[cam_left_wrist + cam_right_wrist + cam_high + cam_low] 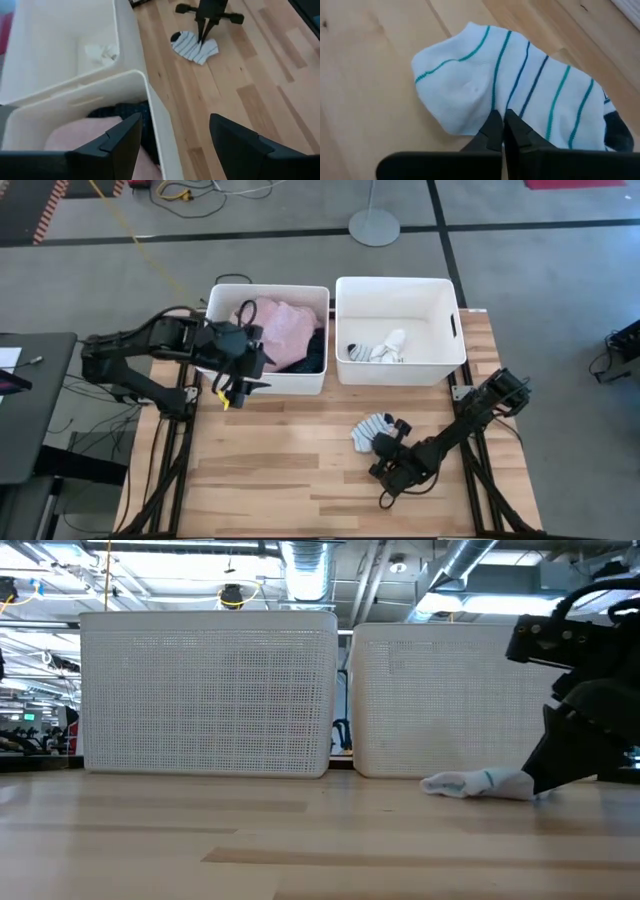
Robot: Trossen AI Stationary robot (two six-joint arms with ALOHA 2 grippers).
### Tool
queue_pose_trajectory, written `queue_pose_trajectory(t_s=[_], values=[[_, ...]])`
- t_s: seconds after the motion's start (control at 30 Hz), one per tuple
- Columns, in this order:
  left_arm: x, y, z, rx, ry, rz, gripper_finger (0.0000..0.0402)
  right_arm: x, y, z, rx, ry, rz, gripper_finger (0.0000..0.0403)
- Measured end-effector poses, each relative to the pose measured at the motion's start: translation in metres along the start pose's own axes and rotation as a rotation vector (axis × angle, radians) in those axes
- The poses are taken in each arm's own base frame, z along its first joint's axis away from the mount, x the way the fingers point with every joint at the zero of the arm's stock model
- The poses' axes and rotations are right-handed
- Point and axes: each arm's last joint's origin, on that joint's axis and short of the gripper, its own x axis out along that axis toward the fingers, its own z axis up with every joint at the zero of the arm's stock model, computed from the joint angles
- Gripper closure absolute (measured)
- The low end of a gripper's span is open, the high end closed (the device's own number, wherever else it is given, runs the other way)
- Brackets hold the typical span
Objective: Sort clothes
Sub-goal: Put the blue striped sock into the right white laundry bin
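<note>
A white sock with teal and navy stripes [520, 85] lies flat on the wooden table [270, 480], in front of the right bin [400, 370]. My right gripper [503, 120] is shut on it, low over the table. The left bin [270, 384] holds a pink shirt [285, 325] and dark garments [312, 356]. The right bin holds small white socks [385, 348]. My left gripper [172, 145] hangs open above the left bin's near edge and touches nothing. My right gripper pinches a little of the sock's upper fabric [496, 106] between its two fingertips, about midway along the sock, near one long edge. The fingers slant down from the table's near right side. The sock [478, 783] lies flat on the table.
The two white bins stand side by side along the table's far edge. Bare wood spreads over the near and left parts of the table. A round stand base [374, 226] and cables lie on the floor beyond.
</note>
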Motion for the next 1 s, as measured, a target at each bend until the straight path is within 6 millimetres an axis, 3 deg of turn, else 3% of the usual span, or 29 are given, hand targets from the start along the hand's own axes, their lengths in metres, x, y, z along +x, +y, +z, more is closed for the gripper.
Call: queue_pose_trajectory(t_s=[0.47, 1.0], values=[[0.023, -0.039, -0.035, -0.008, -0.028, -0.058, 0.0175, -0.012, 0.016, 0.046, -0.149, -0.029, 0.046, 0.0402], [0.068, -0.075, -0.046, 0.077, -0.191, -0.123, 0.0175, -0.046, 0.016, 0.101, -0.276, -0.178, 0.105, 0.0403]])
